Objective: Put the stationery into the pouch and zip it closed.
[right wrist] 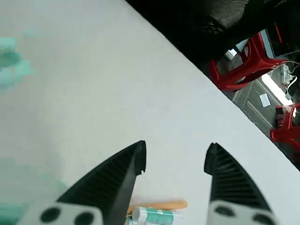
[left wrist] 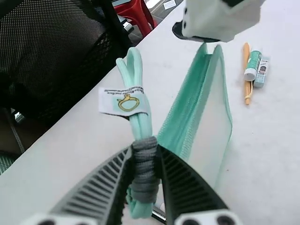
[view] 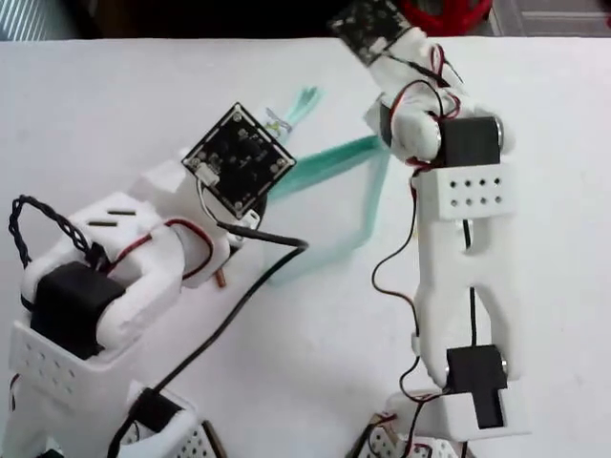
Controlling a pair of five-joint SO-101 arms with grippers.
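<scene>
Overhanging pouch [left wrist: 197, 117] far end: right arm [left wrist: 218, 18]; mesh chair [left wrist: 51, 51], red stool [left wrist: 140, 16] beyond.

White table [view: 95, 95]; black mesh chair [left wrist: 47, 56] behind; red stools [left wrist: 138, 14] farther off.

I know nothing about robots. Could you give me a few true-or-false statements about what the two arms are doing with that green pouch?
1. The left gripper is shut on the strap of the pouch. True.
2. The right gripper is holding the orange pen. False: it hangs open over the table, and the pen lies below it.
3. The orange pen is inside the pouch. False: it lies on the table beside the pouch.
4. A small green and white tube lies right next to the pen. True.
</scene>
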